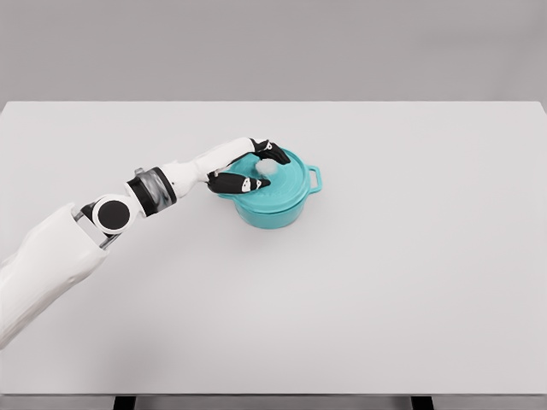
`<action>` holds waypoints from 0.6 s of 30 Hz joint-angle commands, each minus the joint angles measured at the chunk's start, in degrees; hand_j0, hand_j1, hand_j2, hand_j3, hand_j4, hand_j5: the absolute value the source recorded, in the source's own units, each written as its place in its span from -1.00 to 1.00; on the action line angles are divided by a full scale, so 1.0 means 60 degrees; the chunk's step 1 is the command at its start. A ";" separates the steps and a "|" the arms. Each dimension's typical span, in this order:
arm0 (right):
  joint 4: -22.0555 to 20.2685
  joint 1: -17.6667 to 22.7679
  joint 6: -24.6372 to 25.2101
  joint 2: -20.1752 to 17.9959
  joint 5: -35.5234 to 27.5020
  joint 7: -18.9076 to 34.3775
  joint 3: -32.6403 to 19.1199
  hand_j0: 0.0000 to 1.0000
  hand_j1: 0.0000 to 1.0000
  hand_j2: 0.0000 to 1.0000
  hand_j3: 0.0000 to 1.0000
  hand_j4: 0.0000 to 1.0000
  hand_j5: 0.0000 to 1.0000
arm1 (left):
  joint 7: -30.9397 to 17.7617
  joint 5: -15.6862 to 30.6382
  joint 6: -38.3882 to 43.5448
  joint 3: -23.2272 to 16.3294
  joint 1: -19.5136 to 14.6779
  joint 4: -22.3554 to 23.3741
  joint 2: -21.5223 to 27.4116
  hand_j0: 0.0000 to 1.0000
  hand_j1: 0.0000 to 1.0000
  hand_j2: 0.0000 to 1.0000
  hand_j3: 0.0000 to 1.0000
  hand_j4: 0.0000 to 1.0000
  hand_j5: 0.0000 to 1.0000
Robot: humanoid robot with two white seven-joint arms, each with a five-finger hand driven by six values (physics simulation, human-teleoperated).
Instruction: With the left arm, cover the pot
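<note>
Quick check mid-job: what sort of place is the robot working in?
Likely a bare simulated test bench, not a kitchen: a plain white table, a blank grey backdrop, and only a teal pot with the left hand over its lid.

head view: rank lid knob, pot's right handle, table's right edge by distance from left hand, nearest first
1. Lid knob: between the left hand fingers, on the lid.
2. Pot's right handle: far side of the pot, right of the hand.
3. Table's right edge: far right.

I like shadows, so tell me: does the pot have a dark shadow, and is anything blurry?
Head view: soft, even light; only a faint shadow under the pot on the table. The left hand at the lid looks sharp; no glare.
</note>
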 commanded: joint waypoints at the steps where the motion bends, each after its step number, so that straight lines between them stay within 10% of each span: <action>1: 0.0000 0.0000 -0.0004 -0.0001 0.0005 0.0003 -0.0001 1.00 1.00 1.00 1.00 1.00 1.00 | -0.0003 0.0032 -0.0005 0.0003 0.0000 -0.0004 -0.0010 0.30 0.30 0.30 0.30 0.30 0.30; 18: 0.0000 0.0000 -0.0004 -0.0001 0.0005 0.0003 -0.0001 1.00 1.00 1.00 1.00 1.00 1.00 | 0.0011 0.0018 -0.0005 0.0003 -0.0015 0.0055 -0.0025 0.47 0.47 0.47 0.47 0.47 0.47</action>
